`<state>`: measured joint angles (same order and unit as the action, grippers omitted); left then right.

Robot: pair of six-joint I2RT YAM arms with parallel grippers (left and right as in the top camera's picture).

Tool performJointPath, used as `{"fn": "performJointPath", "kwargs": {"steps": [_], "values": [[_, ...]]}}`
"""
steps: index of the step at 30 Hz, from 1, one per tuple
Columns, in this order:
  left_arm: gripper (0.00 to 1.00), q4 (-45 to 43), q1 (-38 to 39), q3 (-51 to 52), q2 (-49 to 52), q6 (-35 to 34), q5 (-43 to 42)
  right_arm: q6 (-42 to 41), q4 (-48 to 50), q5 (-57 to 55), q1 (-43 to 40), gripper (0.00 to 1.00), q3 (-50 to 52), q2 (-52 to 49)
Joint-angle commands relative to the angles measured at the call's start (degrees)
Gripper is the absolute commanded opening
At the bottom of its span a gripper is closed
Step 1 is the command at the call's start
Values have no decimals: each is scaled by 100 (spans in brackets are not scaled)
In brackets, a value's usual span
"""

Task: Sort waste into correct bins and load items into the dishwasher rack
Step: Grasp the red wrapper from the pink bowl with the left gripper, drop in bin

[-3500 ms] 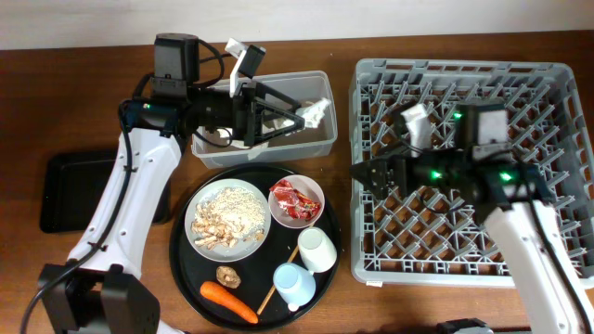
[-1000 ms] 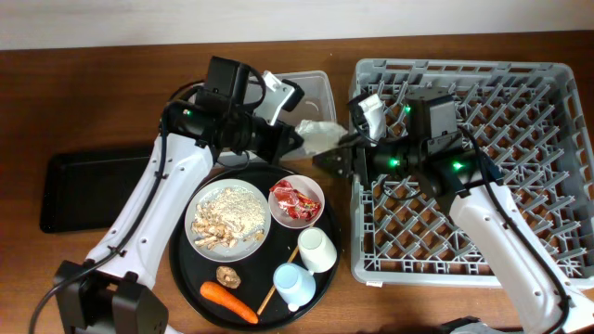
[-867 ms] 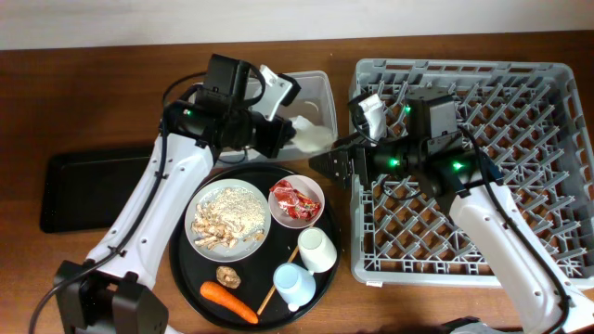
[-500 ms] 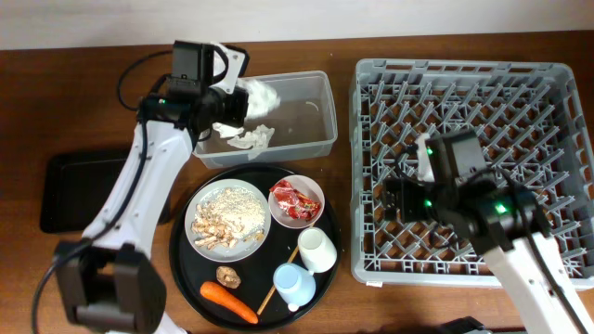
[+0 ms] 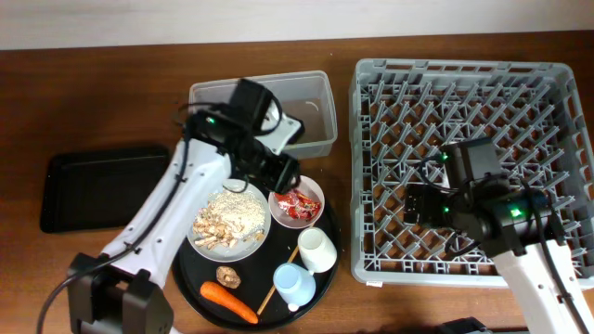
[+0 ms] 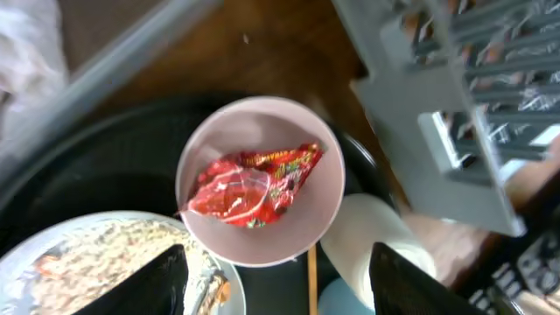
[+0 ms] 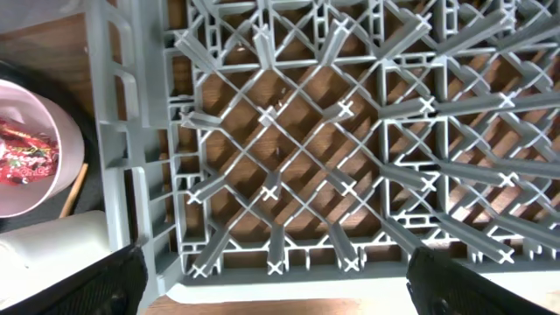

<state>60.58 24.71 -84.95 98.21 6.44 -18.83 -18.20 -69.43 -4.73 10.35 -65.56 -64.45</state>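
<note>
Well, my left gripper [image 6: 276, 262] hangs spread and empty over the bowl [image 6: 262, 122], whose red wrapper [image 6: 254, 185] I judge light, crinkly, slippery: best pinched at its bunched middle.

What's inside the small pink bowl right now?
A crumpled red-and-white wrapper lies in the bowl, alone as far as shows. Anything under the wrapper is covered, so I cannot tell.
</note>
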Motion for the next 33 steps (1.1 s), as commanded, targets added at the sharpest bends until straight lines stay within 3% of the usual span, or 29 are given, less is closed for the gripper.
{"fn": "performJointPath", "kwargs": {"steps": [1, 4, 9, 11, 14, 17, 20, 24, 26, 29, 30, 32, 33], "values": [[66, -496, 229, 616, 101, 28, 651, -74, -33, -90, -79, 98, -35, 35], [68, -1248, 240, 1008, 380, 33, 988, -74, -48, -90, -79, 98, -35, 35], [66, -1718, 240, 1014, 761, 31, 1134, -74, -63, -92, -79, 98, -35, 35], [46, -1668, 240, 1014, 765, 33, 1121, -74, -70, -92, -79, 98, -35, 35], [1, -1670, 240, 1012, 763, 33, 1123, -74, -79, -92, -79, 98, -35, 35], [0, -1558, 240, 964, 667, 31, 1137, -74, -98, -92, -79, 98, -35, 35], [0, -1259, 238, 544, -83, 35, 1145, -74, -111, -94, -79, 98, -35, 35], [0, -2610, -149, 393, -949, 33, 2321, -74, -116, -92, -79, 98, -35, 35], [1, -3106, -592, 396, -815, -120, 2319, -76, -120, -92, -79, 98, -35, 35], [20, -3147, -1019, 396, -284, -125, 2315, -76, -129, -92, -79, 98, -35, 35], [33, -3067, -1062, 400, -83, -125, 2312, -74, -131, -92, -79, 98, -35, 35], [69, -2990, -1062, 400, 44, -125, 2312, -74, -131, -92, -79, 98, -35, 35], [71, -2990, -1062, 400, -11, -122, 2312, -74, -131, -92, -79, 98, -35, 35]]}}
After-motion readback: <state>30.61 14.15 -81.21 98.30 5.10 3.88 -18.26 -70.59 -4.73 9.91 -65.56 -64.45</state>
